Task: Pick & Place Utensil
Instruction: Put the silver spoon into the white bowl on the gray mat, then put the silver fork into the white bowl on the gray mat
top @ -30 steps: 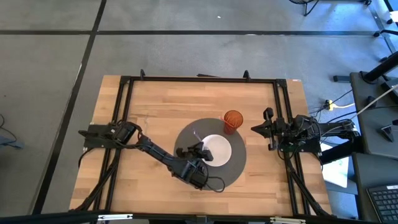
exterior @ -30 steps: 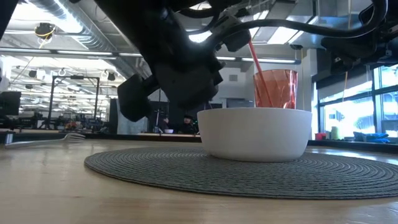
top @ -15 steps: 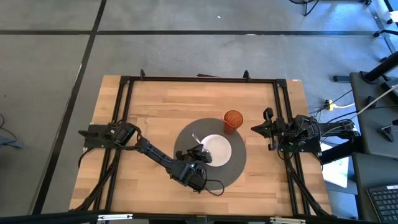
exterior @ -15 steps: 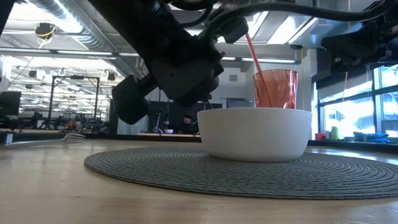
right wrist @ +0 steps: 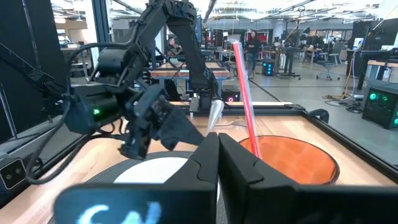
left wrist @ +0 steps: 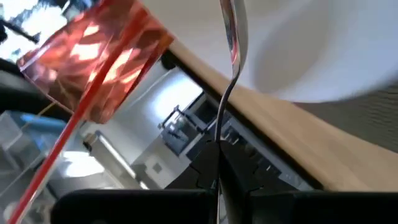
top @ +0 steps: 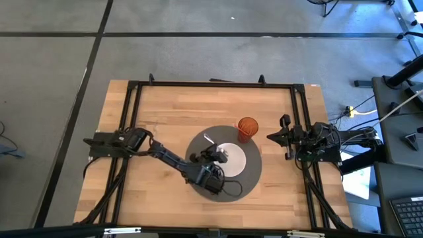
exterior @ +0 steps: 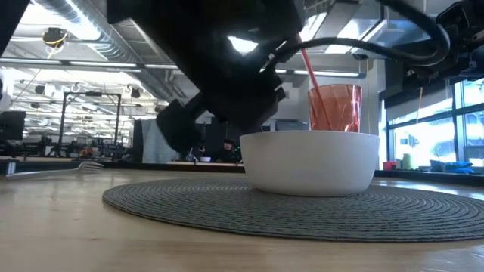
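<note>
1. The table carries everything. My right gripper waits at its right edge, fingers together and holding nothing, so I judge this step belongs to my left arm alone.
2. The round grey mat lies at the table's middle, toward the near edge. My left gripper hangs over the mat's left half, clenched on the spoon.
3. The white bowl sits at the mat's centre. The spoon's head points over its rim, so I take the bowl as the goal. I should lower slowly and let the head pass inside the rim before loosening.
4. The orange cup stands at the mat's far right edge, close by the bowl. I must keep my wrist from swinging that way.
5. Its red straw leans toward me and is easily knocked.
6. The spoon's thin handle could pivot between my fingers, so I should keep my hold firm until it rests.
</note>
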Robot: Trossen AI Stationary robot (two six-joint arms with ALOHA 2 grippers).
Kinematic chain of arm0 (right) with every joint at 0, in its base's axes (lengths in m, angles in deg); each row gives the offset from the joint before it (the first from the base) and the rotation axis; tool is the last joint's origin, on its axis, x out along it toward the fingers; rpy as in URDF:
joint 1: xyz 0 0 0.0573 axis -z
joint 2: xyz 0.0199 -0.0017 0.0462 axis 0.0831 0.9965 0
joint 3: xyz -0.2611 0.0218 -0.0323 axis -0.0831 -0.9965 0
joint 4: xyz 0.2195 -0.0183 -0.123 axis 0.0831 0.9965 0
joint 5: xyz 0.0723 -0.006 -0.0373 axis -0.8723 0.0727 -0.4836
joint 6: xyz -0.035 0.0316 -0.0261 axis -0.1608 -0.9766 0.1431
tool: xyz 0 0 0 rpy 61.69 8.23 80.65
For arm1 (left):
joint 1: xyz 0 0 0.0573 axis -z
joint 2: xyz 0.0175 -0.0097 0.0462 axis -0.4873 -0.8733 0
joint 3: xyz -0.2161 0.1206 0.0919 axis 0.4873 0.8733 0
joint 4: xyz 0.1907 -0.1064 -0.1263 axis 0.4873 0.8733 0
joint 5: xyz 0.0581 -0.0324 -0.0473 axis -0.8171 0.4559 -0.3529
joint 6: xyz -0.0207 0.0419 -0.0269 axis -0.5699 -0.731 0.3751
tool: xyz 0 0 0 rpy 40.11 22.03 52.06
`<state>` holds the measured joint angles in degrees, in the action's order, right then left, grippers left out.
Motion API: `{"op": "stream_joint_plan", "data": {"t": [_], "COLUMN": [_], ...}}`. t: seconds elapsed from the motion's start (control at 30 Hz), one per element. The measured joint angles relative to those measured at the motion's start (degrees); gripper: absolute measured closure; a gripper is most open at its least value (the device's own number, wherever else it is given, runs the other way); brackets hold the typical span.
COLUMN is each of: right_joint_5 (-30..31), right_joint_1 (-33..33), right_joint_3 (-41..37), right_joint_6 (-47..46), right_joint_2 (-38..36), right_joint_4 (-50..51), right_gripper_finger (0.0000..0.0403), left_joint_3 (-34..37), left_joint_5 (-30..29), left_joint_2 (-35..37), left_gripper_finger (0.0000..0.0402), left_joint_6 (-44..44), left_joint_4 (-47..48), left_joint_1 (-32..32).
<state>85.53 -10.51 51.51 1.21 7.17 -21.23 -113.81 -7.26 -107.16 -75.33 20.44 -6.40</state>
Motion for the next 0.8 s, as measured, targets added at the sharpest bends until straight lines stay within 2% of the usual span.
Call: {"op": "stream_joint_plan", "data": {"t": [0.27,0.57,0.63,0.73,0.8], "right_joint_5": [0.0,0.0,0.0,0.0,0.0], "right_joint_1": [0.0,0.0,0.0,0.0,0.0], "right_joint_3": [0.0,0.0,0.0,0.0,0.0], "right_joint_6": [0.0,-0.2,-0.3,-0.2,-0.2], "right_joint_2": [0.0,0.0,0.0,0.0,0.0], "right_joint_4": [0.1,0.1,0.1,0.1,0.1], "right_gripper_finger": [0.0397,0.0397,0.0397,0.0397,0.0397], "left_joint_3": [0.0,0.0,0.0,0.0,-0.1], "left_joint_5": [-0.4,-0.6,-3.2,-11.6,-12.0], "left_joint_2": [-0.8,-0.8,-0.8,-0.6,0.5], "left_gripper_finger": [0.0389,0.0315,0.0304,0.0296,0.0295], "left_joint_6": [-0.8,-1.8,-1.6,-0.2,3.2], "left_joint_4": [0.5,0.3,0.3,1.2,4.1], "left_joint_1": [-0.2,1.6,1.6,2.0,2.7]}}
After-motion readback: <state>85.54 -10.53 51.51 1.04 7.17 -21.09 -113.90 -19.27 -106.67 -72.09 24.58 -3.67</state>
